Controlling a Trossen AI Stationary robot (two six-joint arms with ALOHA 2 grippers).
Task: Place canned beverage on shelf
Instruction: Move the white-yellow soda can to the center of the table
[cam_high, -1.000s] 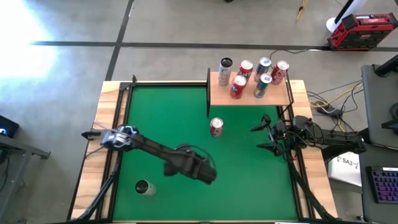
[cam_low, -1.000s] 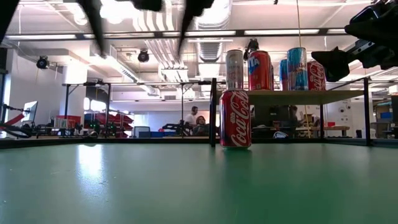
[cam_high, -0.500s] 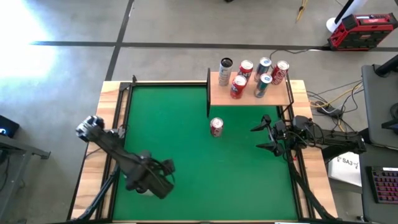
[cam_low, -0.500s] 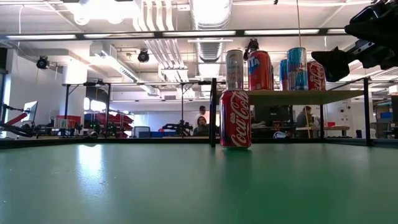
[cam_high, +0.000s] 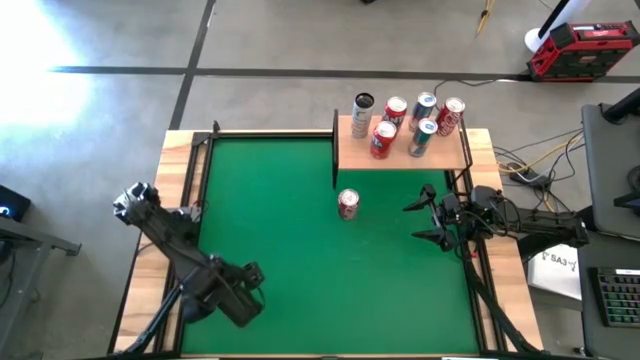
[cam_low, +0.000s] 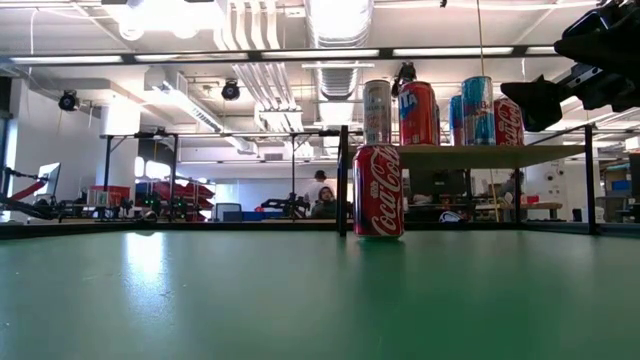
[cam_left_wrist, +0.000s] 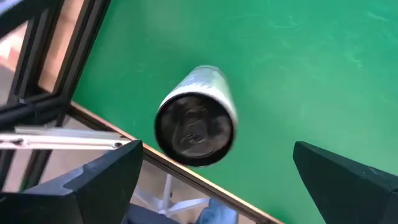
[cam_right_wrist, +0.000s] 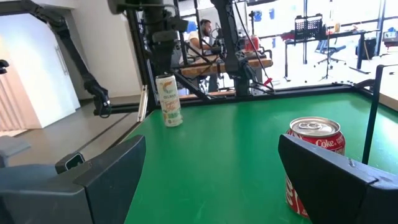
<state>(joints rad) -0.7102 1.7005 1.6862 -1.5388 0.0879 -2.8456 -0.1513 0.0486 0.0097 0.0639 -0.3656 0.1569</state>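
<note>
A pale slim can (cam_left_wrist: 196, 118) stands upright on the green mat (cam_high: 270, 200) near its near left corner; it also shows in the right wrist view, can (cam_right_wrist: 168, 99). My left gripper (cam_left_wrist: 217, 155) hangs open above it, pointing down, fingers wide to either side and touching nothing. In the high view my left gripper (cam_high: 230, 298) hides that can. A red cola can (cam_high: 347, 203) stands on the mat just in front of the shelf (cam_high: 352, 156), which carries several cans. My right gripper (cam_high: 422, 215) waits open and level at the mat's right edge.
The shelf's black rails (cam_high: 335, 150) stand at the far right of the mat. A black frame (cam_high: 195, 180) runs along the mat's sides. The wide middle of the mat lies bare. People sit in the room beyond the table (cam_low: 320, 195).
My left gripper has swung from over the mat's middle toward the near left corner, rising out of the low view and rolling about its own axis. It now hangs over the pale can. Its fingers have stayed open. The cans have not moved.
</note>
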